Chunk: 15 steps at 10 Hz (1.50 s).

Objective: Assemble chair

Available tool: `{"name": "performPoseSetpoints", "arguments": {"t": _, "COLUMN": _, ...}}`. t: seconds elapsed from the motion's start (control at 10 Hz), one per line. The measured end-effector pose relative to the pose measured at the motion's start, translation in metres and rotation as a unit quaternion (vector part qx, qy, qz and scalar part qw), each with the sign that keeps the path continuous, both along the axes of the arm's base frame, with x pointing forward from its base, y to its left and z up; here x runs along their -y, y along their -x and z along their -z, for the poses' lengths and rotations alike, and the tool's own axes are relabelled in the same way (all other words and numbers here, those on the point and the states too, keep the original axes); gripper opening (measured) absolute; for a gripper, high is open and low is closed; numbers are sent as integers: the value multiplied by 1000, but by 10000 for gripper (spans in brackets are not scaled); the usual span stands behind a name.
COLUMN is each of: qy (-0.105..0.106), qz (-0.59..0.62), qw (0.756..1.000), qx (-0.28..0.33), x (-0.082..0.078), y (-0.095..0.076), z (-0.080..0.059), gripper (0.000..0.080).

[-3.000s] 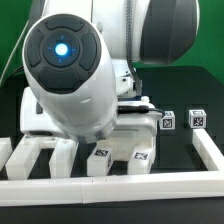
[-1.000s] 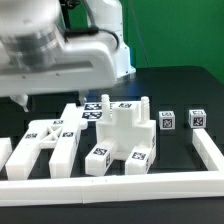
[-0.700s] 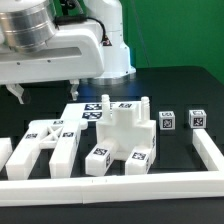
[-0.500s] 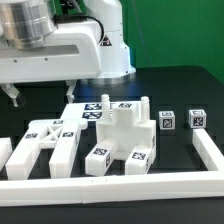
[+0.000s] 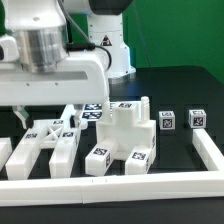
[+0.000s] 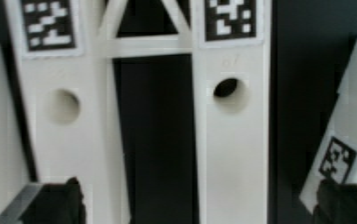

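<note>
The chair lies in loose white tagged parts. Slotted frames (image 5: 48,146) lie flat at the exterior view's left. A notched block (image 5: 124,130) stands in the middle, and two small cubes (image 5: 168,121) (image 5: 197,117) sit to its right. My gripper (image 5: 46,116) hangs open just above the slotted frames. In the wrist view a slotted frame (image 6: 228,150) with two tags and two round holes fills the picture, and my gripper (image 6: 201,206) straddles one of its rails. The dark fingertips (image 6: 58,204) touch nothing that I can see.
A long plain white border rail (image 5: 110,186) runs along the front and up the exterior view's right side (image 5: 211,150). Flat white tagged surfaces (image 5: 97,111) lie behind the block. Another tagged white part (image 6: 345,160) shows beside the frame in the wrist view.
The arm has come down and shifted a little toward the exterior view's right, bringing the fingers close over the slotted frames. The jaws stayed open. No part has moved.
</note>
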State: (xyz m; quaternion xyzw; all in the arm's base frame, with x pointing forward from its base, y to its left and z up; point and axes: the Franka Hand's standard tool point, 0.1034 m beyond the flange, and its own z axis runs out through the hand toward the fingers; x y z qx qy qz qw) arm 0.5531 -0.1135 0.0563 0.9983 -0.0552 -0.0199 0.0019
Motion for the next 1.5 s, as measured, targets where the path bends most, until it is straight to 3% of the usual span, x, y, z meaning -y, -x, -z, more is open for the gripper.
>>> {"name": "performPoseSetpoints", "arguments": {"t": 0.4, "qy": -2, "qz": -5, "qw": 1000, "qx": -23, "x": -12, "y": 9, "z": 25, "gripper": 649}}
{"name": "performPoseSetpoints", "arguments": {"t": 1.1, "qy": 6, "qz": -10, "qw": 1000, "qx": -13, "x": -9, "y": 8, "z": 36, "gripper": 649}}
{"name": "performPoseSetpoints", "arguments": {"t": 1.3, "qy": 6, "qz": -10, "qw": 1000, "qx": -13, "x": -9, "y": 8, "z": 36, "gripper": 603}}
{"name": "performPoseSetpoints", "arguments": {"t": 1.4, "qy": 6, "qz": -10, "qw": 1000, "qx": -13, "x": -9, "y": 8, "z": 36, "gripper": 427}}
{"name": "performPoseSetpoints", "arguments": {"t": 1.5, "qy": 6, "qz": -10, "qw": 1000, "qx": -13, "x": -9, "y": 8, "z": 36, "gripper": 427}}
